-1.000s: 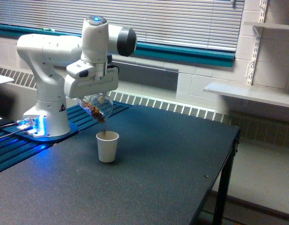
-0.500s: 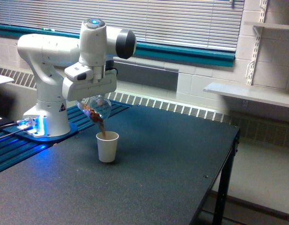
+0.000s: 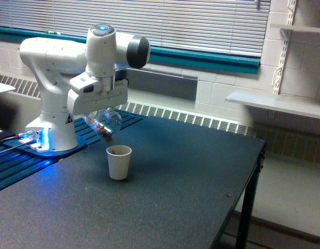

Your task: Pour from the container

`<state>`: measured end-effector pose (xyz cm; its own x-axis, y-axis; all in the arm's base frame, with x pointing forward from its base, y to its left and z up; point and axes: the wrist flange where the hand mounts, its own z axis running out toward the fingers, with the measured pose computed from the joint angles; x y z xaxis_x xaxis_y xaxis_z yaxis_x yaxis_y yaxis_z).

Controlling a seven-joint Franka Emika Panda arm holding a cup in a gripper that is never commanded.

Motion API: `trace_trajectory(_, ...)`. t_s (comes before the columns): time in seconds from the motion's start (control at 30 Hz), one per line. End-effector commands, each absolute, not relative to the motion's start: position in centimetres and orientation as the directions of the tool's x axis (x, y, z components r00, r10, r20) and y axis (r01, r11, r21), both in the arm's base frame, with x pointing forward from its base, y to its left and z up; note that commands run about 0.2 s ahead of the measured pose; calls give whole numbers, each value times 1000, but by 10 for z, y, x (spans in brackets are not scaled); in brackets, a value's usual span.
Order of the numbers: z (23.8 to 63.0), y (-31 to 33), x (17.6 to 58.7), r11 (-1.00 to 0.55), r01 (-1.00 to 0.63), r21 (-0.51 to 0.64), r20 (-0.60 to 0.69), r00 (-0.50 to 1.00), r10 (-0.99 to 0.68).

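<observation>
The clear rounded container (image 3: 104, 123) hangs tilted under the arm's white hand, its mouth pointing down toward the exterior view's right. Brown bits lie near its lower lip. My gripper (image 3: 99, 115) is shut on the container, its fingers mostly hidden by the hand. A white paper cup (image 3: 119, 162) stands upright on the dark table (image 3: 165, 197), just below and to the right of the container's mouth. No stream shows between them.
The arm's white base (image 3: 51, 129) stands at the table's left end on a blue-lit plate. A window with blinds and a radiator run along the back wall. The table's right edge (image 3: 250, 187) drops to the floor.
The hand and container have shifted slightly left. The brown stream that fell into the paper cup half a second ago has stopped.
</observation>
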<state>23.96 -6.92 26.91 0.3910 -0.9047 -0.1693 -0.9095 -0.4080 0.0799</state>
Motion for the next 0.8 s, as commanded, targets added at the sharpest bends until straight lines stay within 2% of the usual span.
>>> trace_trajectory(0.03, 272, -83, 227, -388, -919, 74, -134, 376, -917)
trace_trajectory(0.8, 294, -89, 229, -398, -917, 32, -65, 396, -916)
